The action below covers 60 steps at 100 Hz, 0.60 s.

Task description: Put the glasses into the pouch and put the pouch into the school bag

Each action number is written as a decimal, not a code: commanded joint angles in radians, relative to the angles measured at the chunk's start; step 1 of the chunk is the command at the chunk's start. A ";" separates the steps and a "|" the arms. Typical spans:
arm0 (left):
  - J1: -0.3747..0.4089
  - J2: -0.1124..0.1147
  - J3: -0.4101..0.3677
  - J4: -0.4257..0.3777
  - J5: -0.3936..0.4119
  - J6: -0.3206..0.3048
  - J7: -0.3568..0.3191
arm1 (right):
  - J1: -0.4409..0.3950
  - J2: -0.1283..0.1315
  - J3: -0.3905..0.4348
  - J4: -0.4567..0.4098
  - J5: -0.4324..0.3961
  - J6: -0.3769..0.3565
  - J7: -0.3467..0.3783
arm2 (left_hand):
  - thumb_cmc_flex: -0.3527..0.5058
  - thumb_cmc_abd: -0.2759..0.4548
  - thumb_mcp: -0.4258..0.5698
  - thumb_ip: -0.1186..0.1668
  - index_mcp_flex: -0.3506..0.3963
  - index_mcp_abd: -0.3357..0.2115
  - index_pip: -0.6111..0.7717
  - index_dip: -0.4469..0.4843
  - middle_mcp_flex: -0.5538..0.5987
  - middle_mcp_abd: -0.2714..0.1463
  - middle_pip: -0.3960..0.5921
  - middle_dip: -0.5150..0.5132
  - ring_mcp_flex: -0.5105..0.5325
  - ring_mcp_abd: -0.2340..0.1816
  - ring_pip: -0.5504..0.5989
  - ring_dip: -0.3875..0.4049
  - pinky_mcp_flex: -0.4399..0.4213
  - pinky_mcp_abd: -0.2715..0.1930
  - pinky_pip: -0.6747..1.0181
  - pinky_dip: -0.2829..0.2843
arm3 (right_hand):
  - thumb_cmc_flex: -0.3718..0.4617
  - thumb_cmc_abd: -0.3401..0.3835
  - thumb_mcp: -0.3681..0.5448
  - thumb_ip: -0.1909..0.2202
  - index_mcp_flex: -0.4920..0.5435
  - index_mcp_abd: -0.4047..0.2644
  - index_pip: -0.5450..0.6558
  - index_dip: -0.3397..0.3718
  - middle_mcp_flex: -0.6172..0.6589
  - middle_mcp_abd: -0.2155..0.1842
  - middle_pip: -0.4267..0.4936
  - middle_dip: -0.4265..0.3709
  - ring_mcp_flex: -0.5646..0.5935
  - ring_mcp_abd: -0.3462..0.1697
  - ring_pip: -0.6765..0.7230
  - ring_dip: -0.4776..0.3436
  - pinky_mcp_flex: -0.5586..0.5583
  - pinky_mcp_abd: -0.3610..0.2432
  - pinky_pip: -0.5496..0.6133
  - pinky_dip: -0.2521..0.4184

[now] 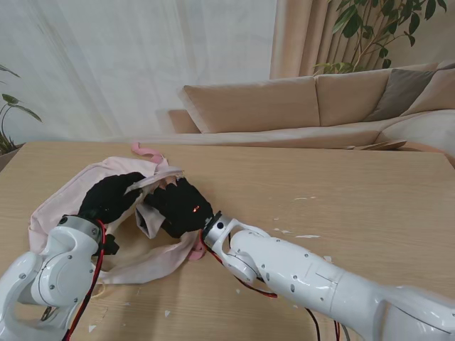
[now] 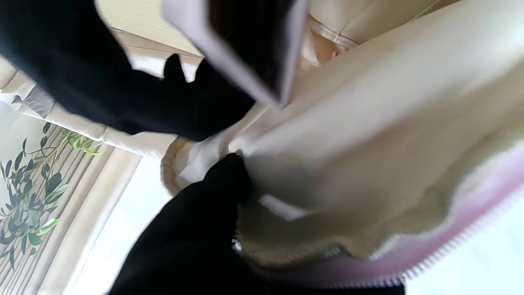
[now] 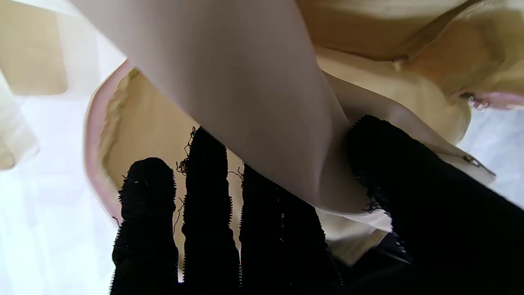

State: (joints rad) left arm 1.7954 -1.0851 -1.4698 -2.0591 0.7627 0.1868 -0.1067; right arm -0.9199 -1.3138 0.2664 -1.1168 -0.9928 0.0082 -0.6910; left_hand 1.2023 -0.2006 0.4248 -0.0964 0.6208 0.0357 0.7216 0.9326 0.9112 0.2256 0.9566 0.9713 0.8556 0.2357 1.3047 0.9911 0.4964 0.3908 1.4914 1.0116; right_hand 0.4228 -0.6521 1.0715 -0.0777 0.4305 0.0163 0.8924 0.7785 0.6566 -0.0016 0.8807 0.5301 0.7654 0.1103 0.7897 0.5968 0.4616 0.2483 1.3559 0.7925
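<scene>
- Behind the wooden surface (image 1: 320, 177) a beige sofa (image 1: 298, 103) fills the upper right of the frame, with white curtains at the upper left and a green plant (image 1: 370, 28) in the top right corner.
- On the surface, in the lower left part of the stand view, lies the pale pink school bag (image 1: 64, 202), soft and crumpled, with its mouth turned toward the centre of the frame.
- A pink loop (image 1: 146, 150) of the bag shows at its upper edge, and a pink part (image 1: 195, 250) also shows beside the right wrist.
- The left robot hand (image 1: 108, 197), in a black glove, sits at the opening of the bag; in the left wrist view its fingers (image 2: 229, 176) pinch the cream lining (image 2: 368, 123) of the bag, so this robot hand is closed on the school bag.
- A pink zipper edge (image 2: 450, 241) of the bag runs across the lower right of the left wrist view.
- The right robot hand (image 1: 178, 206), also black gloved, is just beside the left one, at the centre left of the stand view.
- It holds the pale grey pouch (image 1: 151, 217); in the right wrist view the pouch (image 3: 245, 102) passes between the thumb (image 3: 389, 164) and the other fingers (image 3: 208, 196), which press it from both sides.
- The pouch is at the mouth of the bag, partly over the cream lining (image 3: 143, 123).
- I cannot see the glasses in any view.
- Small white scraps (image 1: 306, 236) lie on the surface in the lower right of the stand view.
</scene>
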 commanded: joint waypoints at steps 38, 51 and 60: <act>-0.001 0.008 -0.018 -0.040 -0.053 -0.075 -0.087 | 0.092 -0.179 -0.118 0.276 0.072 -0.126 -0.041 | 0.089 0.074 0.053 0.087 0.087 -0.031 0.517 0.168 0.075 -0.105 0.155 0.035 0.003 -0.003 0.043 0.039 -0.044 0.022 0.013 0.034 | 0.090 0.006 0.061 -0.040 0.016 -0.061 0.083 -0.071 0.031 -0.021 0.003 -0.008 0.026 -0.020 -0.025 -0.026 0.005 -0.006 0.002 -0.007; 0.004 0.013 -0.020 -0.049 -0.064 -0.105 -0.113 | 0.114 -0.229 -0.145 0.359 0.090 -0.156 -0.061 | 0.089 0.076 0.051 0.084 0.087 -0.031 0.517 0.168 0.071 -0.104 0.153 0.037 -0.003 -0.002 0.038 0.044 -0.053 0.022 0.005 0.039 | 0.089 0.006 0.061 -0.040 0.016 -0.063 0.085 -0.075 0.031 -0.022 0.001 -0.009 0.027 -0.021 -0.029 -0.028 0.005 -0.006 0.001 -0.007; 0.010 0.018 -0.022 -0.057 -0.078 -0.122 -0.137 | 0.126 -0.257 -0.157 0.405 0.108 -0.184 -0.060 | 0.089 0.077 0.050 0.083 0.087 -0.031 0.517 0.169 0.067 -0.104 0.151 0.039 -0.010 0.000 0.032 0.048 -0.062 0.020 -0.002 0.043 | 0.088 0.007 0.060 -0.040 0.014 -0.061 0.085 -0.078 0.029 -0.021 -0.001 -0.011 0.023 -0.020 -0.034 -0.030 0.002 -0.006 -0.002 -0.008</act>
State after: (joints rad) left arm 1.7939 -1.0675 -1.4936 -2.0919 0.6962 0.0788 -0.2159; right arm -0.8038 -1.5497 0.1132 -0.7144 -0.8921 -0.1620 -0.7700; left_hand 1.2022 -0.2006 0.4266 -0.0964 0.6208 0.0357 0.7215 0.9331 0.9113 0.2278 0.9642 0.9728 0.8522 0.2397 1.3051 1.0039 0.4442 0.3911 1.4821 1.0247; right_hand 0.4711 -0.6564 1.0809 -0.1208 0.4305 -0.0088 0.9300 0.7066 0.6672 -0.0101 0.8806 0.5222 0.7749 0.1103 0.7740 0.5788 0.4648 0.2481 1.3559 0.7904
